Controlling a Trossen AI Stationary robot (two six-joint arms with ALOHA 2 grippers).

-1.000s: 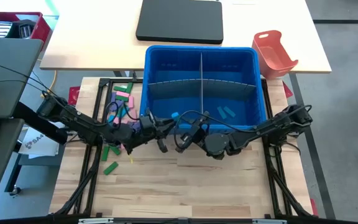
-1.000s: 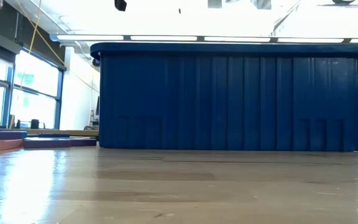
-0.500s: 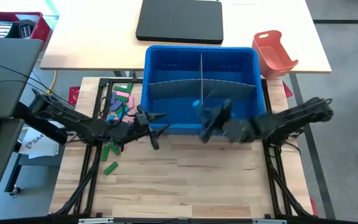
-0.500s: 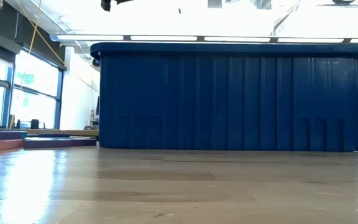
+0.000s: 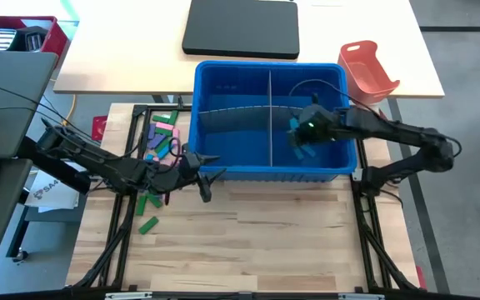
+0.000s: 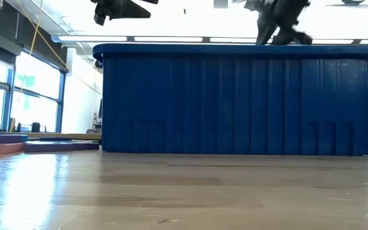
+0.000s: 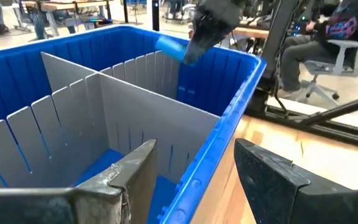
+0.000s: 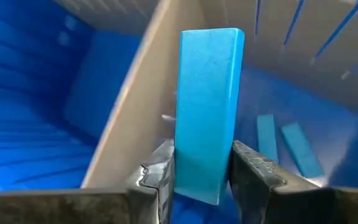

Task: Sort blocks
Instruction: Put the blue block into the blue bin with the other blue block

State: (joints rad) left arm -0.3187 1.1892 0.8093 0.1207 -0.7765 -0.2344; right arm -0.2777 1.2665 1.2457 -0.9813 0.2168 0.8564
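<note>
The right gripper (image 8: 197, 177) grasps a blue block (image 8: 207, 112) over the blue bin's (image 5: 223, 171) near-right compartment, where two blue blocks (image 8: 288, 149) lie beside grey dividers (image 7: 135, 112). The left gripper (image 7: 194, 171) hangs released at the bin's front wall, other blocks (image 5: 161, 137) scattered on the wooden table (image 5: 248, 242) left of it.

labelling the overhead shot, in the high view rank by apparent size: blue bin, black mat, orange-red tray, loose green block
1. blue bin
2. black mat
3. orange-red tray
4. loose green block, by far the smallest
</note>
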